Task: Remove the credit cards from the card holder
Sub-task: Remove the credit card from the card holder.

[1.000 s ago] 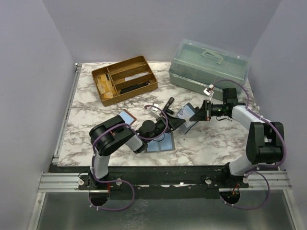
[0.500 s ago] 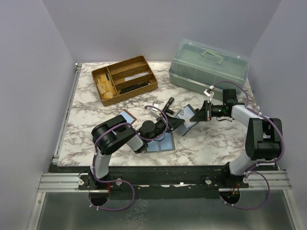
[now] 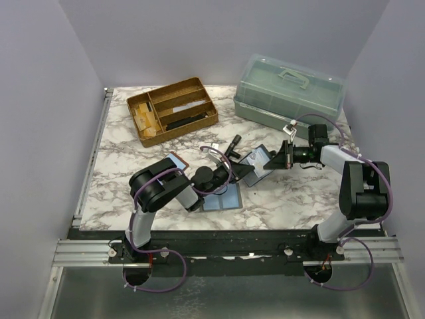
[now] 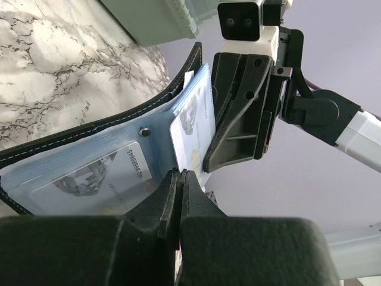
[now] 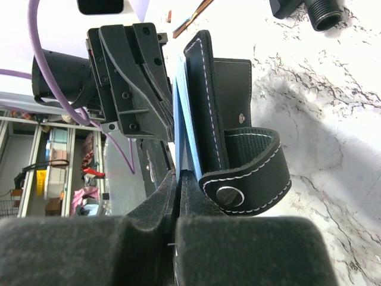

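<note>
The left gripper (image 4: 178, 180) has snapped shut from well open a second ago, and both arms have nudged a little closer in on the card holder (image 5: 205, 95), which hangs in the air between them. From where I stand the left fingers are now pressed together on the lower edge of the credit card (image 4: 191, 134) in the holder's far pocket, though I cannot tell whether they have caught the card alone or the clear sleeve with it. The right gripper (image 5: 178, 179) is clamped on the holder's blue inner leaf, just beside the snap strap (image 5: 247, 170), with the left gripper on the holder's other side. A second card (image 4: 89, 182) sits in the holder's near pocket, and light-blue cards (image 3: 222, 198) lie flat on the marble table (image 3: 299, 199) just below and to the left of the holder. The risk, as I judge it, is in the pull: if sleeve and card are pinched together, the whole holder drags along or tears loose from the right gripper's thin hold; a shallow pinch on the card's edge could slip off; and a card pulled askew may jam or bend in its pocket.
</note>
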Controlling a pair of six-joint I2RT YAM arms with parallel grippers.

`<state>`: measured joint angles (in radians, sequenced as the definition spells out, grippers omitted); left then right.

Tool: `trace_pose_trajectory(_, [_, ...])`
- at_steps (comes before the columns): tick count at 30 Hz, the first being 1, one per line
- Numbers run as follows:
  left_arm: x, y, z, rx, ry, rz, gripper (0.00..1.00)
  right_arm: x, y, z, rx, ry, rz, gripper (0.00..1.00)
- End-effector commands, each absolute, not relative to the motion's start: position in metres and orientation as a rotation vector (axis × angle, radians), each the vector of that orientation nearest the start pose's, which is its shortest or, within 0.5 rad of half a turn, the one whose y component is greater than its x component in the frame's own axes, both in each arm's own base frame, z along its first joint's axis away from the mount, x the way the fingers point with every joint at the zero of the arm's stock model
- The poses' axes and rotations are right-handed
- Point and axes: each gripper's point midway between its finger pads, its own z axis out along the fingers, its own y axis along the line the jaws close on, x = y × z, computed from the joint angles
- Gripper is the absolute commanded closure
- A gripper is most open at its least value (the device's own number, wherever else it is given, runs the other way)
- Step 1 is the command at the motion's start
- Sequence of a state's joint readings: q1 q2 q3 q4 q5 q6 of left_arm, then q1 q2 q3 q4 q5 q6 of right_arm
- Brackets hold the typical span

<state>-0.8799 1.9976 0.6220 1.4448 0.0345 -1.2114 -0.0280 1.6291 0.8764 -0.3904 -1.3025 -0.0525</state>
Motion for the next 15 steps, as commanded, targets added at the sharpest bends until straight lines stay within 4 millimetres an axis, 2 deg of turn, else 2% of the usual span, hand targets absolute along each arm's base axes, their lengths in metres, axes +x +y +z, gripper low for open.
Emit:
trace_pose_trajectory(1, [0.272,-0.395,0.147,-0.237,1.643,-1.700,1.00,0.274,0.158,0.122,-0.337,2.201,1.669,0.97])
trace_pose_trajectory(6, [0.271,-0.394,0.137,-0.251,1.667,-1.721,1.00,0.275,0.157,0.117,-0.321,2.215,1.671,0.96])
trace_pose_trajectory(10, [0.271,-0.400,0.136,-0.238,1.665,-1.754,0.99,0.272,0.158,0.117,-0.313,2.208,1.710,1.00])
trace_pose_trajectory(13, [0.273,-0.404,0.135,-0.240,1.681,-1.761,0.76,0.270,0.158,0.117,-0.308,2.205,1.738,1.00])
trace_pose_trajectory(15, [0.274,-0.406,0.135,-0.240,1.689,-1.756,0.66,0.270,0.159,0.117,-0.310,2.202,1.748,1.00])
